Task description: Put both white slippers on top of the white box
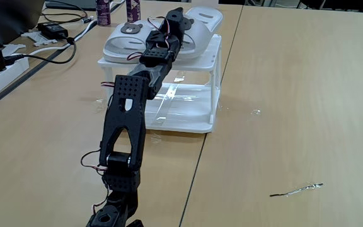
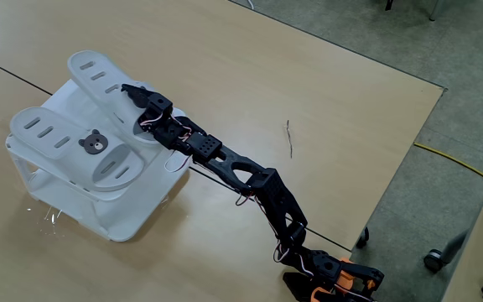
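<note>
Resting on the slatted top of the white box [image 2: 132,220], one white slipper lay on its target while the other was still tilted up at the gripper, so the task looked nearly finished; judging from the pictures, what remained was for the arm to let go, if it had not, and draw back. In the high fixed view, the box sat toward nine o'clock on the pale wooden tabletop [image 2: 250,75], with one slipper [image 2: 53,138] nearer the box's front edge and the other slipper [image 2: 99,71] just behind it at about one o'clock from the first, the two nearly touching. The black arm reached across from five o'clock, and its tool [image 2: 137,94] sat over the strap of the rear slipper; whether its jaws were spread or pinching the strap could not be told. A brown bear-face badge [image 2: 96,143] showed on the front slipper. No readable brand, label or writing appeared anywhere, including on the bottles [image 1: 104,11] at twelve o'clock in the low fixed view.
</note>
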